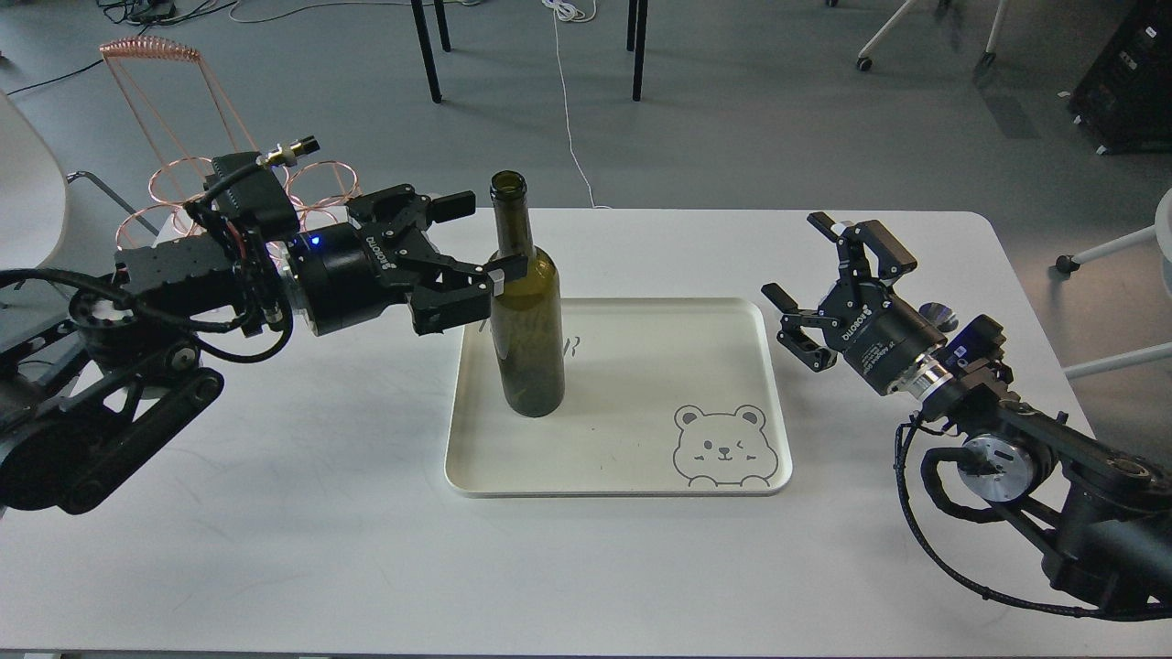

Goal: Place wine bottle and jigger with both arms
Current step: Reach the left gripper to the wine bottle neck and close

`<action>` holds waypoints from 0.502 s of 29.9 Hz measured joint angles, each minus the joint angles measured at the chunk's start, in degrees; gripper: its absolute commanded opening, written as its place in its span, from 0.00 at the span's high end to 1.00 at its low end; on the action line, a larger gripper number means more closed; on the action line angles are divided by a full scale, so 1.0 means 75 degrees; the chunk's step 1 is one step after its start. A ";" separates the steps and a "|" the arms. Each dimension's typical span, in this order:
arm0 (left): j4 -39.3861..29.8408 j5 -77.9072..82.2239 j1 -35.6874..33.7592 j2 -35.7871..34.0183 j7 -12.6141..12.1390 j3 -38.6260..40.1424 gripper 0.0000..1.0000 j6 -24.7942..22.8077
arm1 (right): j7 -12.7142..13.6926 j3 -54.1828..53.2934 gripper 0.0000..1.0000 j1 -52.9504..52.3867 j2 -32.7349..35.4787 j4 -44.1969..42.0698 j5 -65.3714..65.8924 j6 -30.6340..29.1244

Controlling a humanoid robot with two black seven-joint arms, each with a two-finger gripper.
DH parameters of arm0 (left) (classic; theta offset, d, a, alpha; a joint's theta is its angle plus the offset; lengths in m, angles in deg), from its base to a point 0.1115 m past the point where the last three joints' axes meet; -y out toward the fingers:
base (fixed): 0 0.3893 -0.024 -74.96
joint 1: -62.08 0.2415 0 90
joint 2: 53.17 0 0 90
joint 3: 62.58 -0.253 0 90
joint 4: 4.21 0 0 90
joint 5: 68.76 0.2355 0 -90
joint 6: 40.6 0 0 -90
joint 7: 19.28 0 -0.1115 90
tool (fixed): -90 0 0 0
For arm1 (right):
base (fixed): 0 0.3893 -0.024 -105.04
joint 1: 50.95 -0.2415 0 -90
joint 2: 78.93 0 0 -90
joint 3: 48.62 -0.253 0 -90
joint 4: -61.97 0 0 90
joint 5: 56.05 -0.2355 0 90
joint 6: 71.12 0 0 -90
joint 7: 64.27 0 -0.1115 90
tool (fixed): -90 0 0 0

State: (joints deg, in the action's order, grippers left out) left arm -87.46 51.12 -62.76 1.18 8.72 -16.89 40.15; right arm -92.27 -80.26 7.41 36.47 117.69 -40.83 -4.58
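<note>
Left gripper (pixel 476 240) spread wide beside bottle (pixel 526 316) standing on tray (pixel 632 485), right gripper (pixel 815 275) open and empty; jigger (pixel 938 317) beyond tray, unplaced.

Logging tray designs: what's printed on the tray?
A grey outline winking bear on the cream tray, head view.

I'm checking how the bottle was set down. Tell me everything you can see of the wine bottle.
The tall dark olive-green glass wine bottle has a long narrow neck, an open uncorked mouth and no label. It looks empty. It stands upright on the left part of the cream rectangular tray. The left gripper is open just left of its shoulder; one fingertip reaches the glass, though whether it touches is unclear.
</note>
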 measured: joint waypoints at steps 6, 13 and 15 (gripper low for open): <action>0.0276 0.0012 -0.0273 0.0398 0.0000 -0.0196 0.05 -0.0002 | 0.0000 0.0005 0.01 0.0000 -0.0007 0.0002 0.0009 0.0007; 0.0519 0.0034 -0.0656 0.0521 0.0000 -0.0515 0.27 -0.0005 | 0.0000 0.0019 0.01 0.0000 -0.0001 0.0013 0.0031 0.0004; 0.0616 0.0038 -0.0724 0.0558 0.0000 -0.0532 0.40 -0.0005 | 0.0000 0.0031 0.01 0.0007 0.0001 0.0015 0.0032 0.0003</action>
State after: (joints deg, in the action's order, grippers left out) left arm -82.84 51.40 -68.19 5.37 8.72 -20.88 40.11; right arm -92.27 -80.02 7.46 36.48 117.80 -40.59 -4.56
